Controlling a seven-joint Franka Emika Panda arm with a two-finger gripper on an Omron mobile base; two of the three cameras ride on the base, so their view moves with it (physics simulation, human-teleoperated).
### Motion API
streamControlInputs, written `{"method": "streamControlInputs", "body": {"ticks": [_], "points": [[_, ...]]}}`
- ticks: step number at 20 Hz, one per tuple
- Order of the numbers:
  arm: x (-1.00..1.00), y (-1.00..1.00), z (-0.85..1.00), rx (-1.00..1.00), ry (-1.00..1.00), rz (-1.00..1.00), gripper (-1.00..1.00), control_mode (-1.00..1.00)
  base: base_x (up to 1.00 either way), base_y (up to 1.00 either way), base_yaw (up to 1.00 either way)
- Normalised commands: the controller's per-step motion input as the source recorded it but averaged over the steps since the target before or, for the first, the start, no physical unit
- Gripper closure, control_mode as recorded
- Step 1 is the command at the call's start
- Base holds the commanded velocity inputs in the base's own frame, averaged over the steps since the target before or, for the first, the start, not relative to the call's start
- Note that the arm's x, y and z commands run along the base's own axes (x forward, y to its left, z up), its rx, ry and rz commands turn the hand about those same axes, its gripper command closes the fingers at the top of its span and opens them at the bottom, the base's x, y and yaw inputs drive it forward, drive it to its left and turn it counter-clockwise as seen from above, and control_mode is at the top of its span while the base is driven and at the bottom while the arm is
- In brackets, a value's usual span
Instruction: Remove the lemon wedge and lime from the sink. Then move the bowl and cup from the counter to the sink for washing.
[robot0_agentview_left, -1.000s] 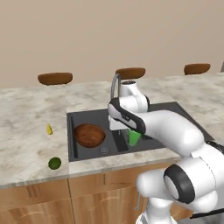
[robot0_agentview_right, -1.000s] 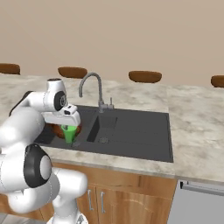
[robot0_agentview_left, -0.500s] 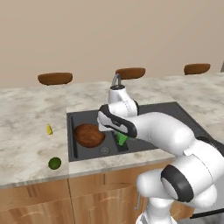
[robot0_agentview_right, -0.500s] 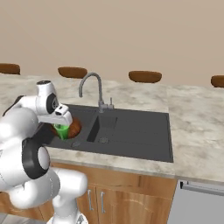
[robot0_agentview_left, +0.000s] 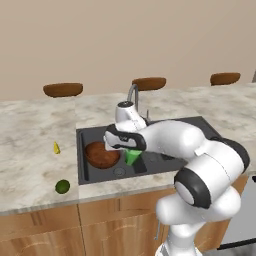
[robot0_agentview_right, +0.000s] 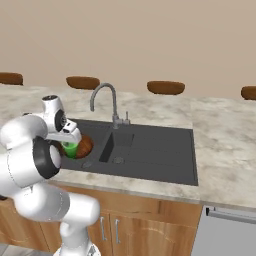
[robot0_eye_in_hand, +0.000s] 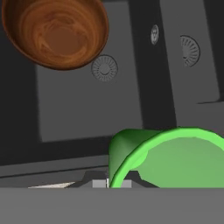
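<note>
A beige wall backs a marble bench (robot0_agentview_left: 35, 150) with three brown stool tops (robot0_agentview_left: 63, 89) ranged behind it; set into the bench is the dark sink (robot0_agentview_left: 165, 131) with its curved faucet (robot0_agentview_right: 104, 97); the lemon wedge (robot0_agentview_left: 56, 147) and the lime (robot0_agentview_left: 62, 186) lie out on the bench left of the basin, so that half of the job looks done; the wooden bowl (robot0_agentview_left: 102, 154) sits in the left basin, leaning toward its left wall; the pincer (robot0_agentview_left: 131, 150) hangs over that same basin, clenched on the green cup (robot0_agentview_left: 132, 156), which the hand view shows tilted, rim (robot0_eye_in_hand: 175, 144) toward the camera, above bare basin floor beside the round drain (robot0_eye_in_hand: 104, 68); whether the cup touches the floor yet I cannot tell. The step in hand seems to be setting the cup down; to do it well, I would lower it onto the free floor right of the bowl, clear of bowl and divider, bring it near upright, let it rest before the fingers part, then lift straight up so it is not tipped or dragged against the bowl.
</note>
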Motion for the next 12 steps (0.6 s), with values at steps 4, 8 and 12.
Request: {"method": "streamControlInputs", "body": {"ticks": [4,8,12], "points": [[0.41,0.03,-0.24,0.01,0.0,0.0,1.0,-1.0,0.0,0.0,0.0],[0.34,0.0,-0.27,0.01,0.0,0.0,1.0,-1.0,0.0,0.0,0.0],[0.28,0.0,-0.31,0.03,0.01,0.0,1.0,-1.0,0.0,0.0,0.0]]}}
